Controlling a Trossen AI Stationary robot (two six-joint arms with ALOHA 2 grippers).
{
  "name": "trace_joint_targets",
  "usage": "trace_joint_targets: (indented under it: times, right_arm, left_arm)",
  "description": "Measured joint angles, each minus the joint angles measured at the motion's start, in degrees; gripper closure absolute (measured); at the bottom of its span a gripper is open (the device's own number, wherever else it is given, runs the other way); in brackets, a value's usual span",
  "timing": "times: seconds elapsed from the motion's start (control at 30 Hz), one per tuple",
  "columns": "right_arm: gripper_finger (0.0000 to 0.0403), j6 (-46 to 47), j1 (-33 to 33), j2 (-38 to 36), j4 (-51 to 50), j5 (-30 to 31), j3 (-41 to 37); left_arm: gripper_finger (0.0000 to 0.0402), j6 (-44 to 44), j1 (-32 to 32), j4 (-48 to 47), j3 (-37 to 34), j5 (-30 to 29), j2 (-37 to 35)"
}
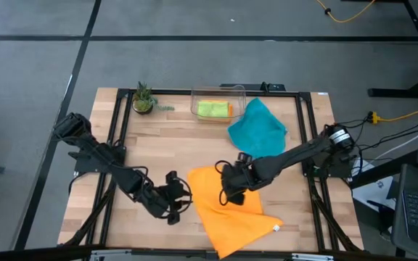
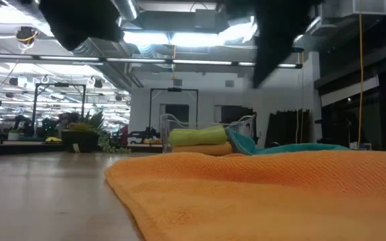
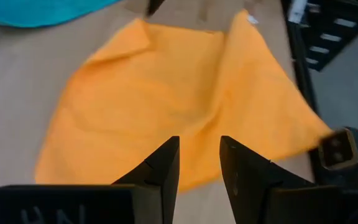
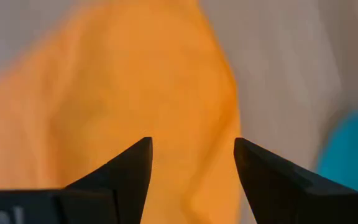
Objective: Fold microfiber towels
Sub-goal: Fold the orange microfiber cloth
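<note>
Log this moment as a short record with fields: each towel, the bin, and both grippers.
orange towel: spread loosely, unfolded, at the table's near middle
teal towel: crumpled, beside the bin
clear plastic bin: at the far edge, holding a folded lime green towel with an orange towel beneath it
left gripper: open, empty, just off the spread towel's left edge
right gripper: open, empty, over the spread towel
potted plant: far left of the bin
</note>
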Motion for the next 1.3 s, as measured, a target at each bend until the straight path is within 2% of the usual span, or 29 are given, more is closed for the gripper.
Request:
trace_joint_targets:
  times: [0.2, 0.4, 0.47, 0.57, 0.7, 0.83, 0.93, 1.07, 1.2, 1.3]
  right_arm:
    - [0.0173, 5.12, 2.85, -0.42, -20.26, -2.14, -0.01]
    - [0.0173, 6.41, 6.62, -0.79, -25.54, -2.65, -5.19]
    - [0.0173, 5.69, 7.82, -0.8, -25.19, -3.17, -7.92]
    - [0.0173, 4.56, 8.81, -0.77, -24.92, -3.47, -12.7]
    - [0.0173, 2.92, 8.86, -0.88, -25.68, -5.24, -17.85]
    - [0.0173, 5.21, 7.84, -1.3, -28.51, -9.32, -19.92]
    - [0.0173, 7.66, 7.64, -1.42, -29.44, -10.16, -20.16]
    - [0.0173, 11.42, 7.63, -1.42, -28.05, -10.87, -18.9]
    - [0.0173, 11.99, 7.59, -1.47, -21.57, -10.58, -18.26]
    - [0.0173, 10.73, 7.53, -1.51, -13.39, -7.02, -18.26]
  left_arm:
    - [0.0293, 0.04, 3.64, 0.16, 0.0, -1.67, 0.02]
    - [0.0293, -0.51, 8.28, 1.62, 0.0, -3.91, 0.06]
    - [0.0293, -1.77, 10.68, 1.47, 0.0, -0.36, 0.06]
    - [0.0293, -2.06, 15.3, 2.08, 0.0, 7.94, 0.55]
    - [0.0293, 3.29, 21.36, 5.34, -0.02, 15.14, 3.67]
    - [0.0293, 7.43, 25.39, 7.56, 0.02, 23.98, 7.49]
    - [0.0293, 9.02, 26.9, 7.15, 0.02, 27.35, 10.66]
    - [0.0293, 10.07, 26.6, 3.78, 0.02, 25.95, 13.82]
    - [0.0293, 6.74, 24.93, -6.6, 0.09, 19.92, 13.74]
    - [0.0293, 3.37, 22.82, -14.89, 0.2, 16.66, 13.26]
